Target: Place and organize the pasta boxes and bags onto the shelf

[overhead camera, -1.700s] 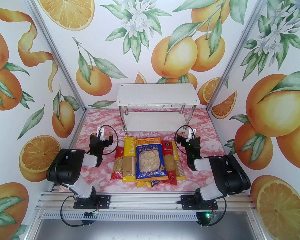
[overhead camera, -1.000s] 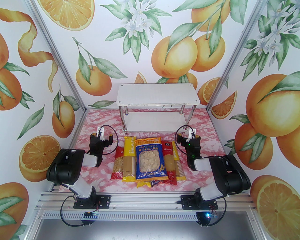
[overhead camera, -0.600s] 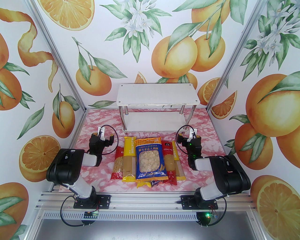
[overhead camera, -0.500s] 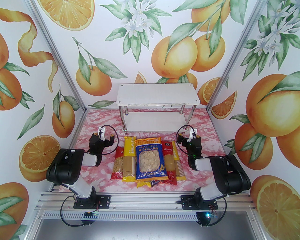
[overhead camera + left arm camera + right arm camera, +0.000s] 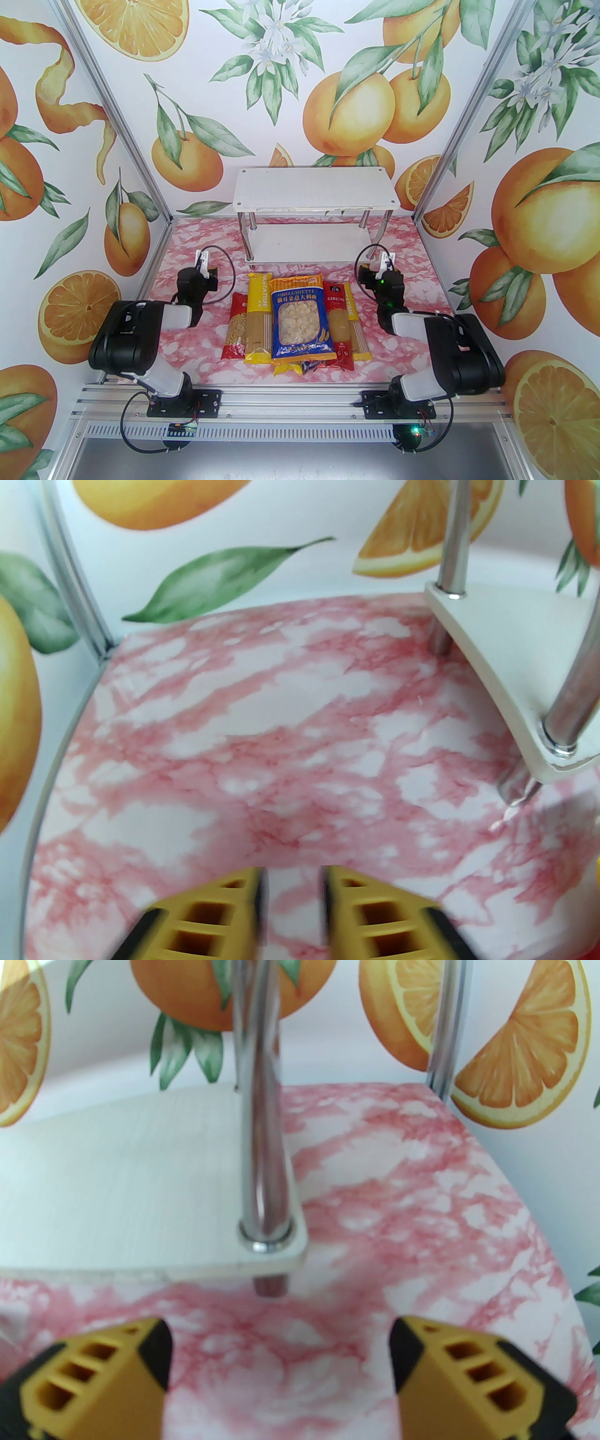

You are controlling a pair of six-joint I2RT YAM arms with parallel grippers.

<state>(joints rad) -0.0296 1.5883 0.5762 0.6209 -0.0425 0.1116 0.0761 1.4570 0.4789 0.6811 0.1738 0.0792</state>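
Pink-marbled table [image 5: 403,243], stock as follows.

1. Pasta pile, lower middle of the top view, flat on the table. Blue bag [image 5: 302,323] lies uppermost, over an orange bag whose far edge [image 5: 295,282] shows. Red bag [image 5: 236,328] and yellow pack [image 5: 258,318] lie to its left, red pack [image 5: 338,323] and a second yellow pack [image 5: 357,328] to its right. Further packs are buried, count uncertain.
2. Left jaws: left of centre, beside the pile's far end. Nearly closed, a narrow slit between them, nothing held. They point at bare table near the shelf's left legs.
3. Right jaws: right of centre, level with the left ones. Wide apart, empty, facing the shelf's front right leg.
4. Shelf [image 5: 314,192]: centre of frame, beyond the pile. Both boards are bare.

Status: judged not begun. No item is gripped or shelved, and every bag and pack awaits placing and ordering.
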